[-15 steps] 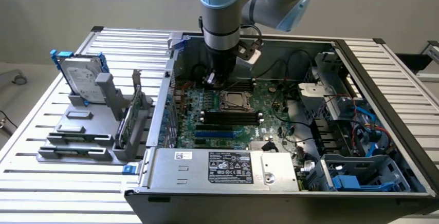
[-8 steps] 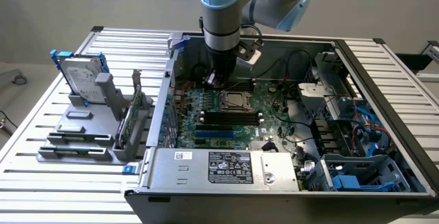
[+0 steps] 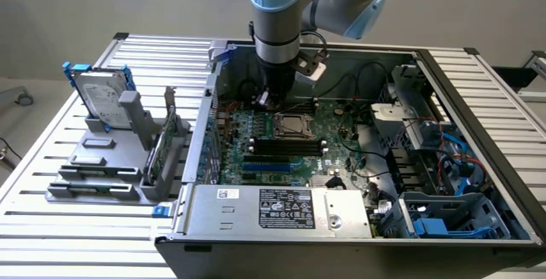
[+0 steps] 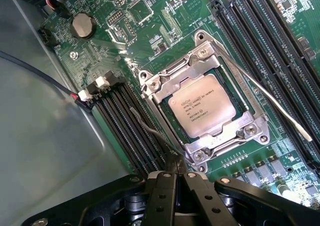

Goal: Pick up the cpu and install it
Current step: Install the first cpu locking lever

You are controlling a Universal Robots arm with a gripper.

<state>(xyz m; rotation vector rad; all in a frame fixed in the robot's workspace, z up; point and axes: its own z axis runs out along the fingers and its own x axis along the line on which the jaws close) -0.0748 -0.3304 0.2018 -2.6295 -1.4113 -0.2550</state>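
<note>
The cpu (image 4: 201, 105), a flat square chip with a silver-grey top and printed text, lies seated inside the black-framed metal socket (image 4: 212, 53) on the green motherboard. My gripper (image 4: 174, 172) is shut, its black fingers pressed together just beside one corner of the socket. A thin wire lever (image 4: 150, 131) runs up to the fingertips; whether it is pinched between them I cannot tell. In the exterior view the arm reaches down into the open computer case, with the gripper (image 3: 265, 100) just off the cpu (image 3: 292, 125) toward the exterior view's left.
A second long lever (image 4: 265, 93) stands raised across the black memory slots (image 4: 260, 35). A coin battery (image 4: 82, 24) sits on the board. The case wall (image 3: 213, 100), power supply (image 3: 282, 208) and drive cage (image 3: 452, 218) hem the board in. A hard drive (image 3: 102, 100) stands in a grey rack outside.
</note>
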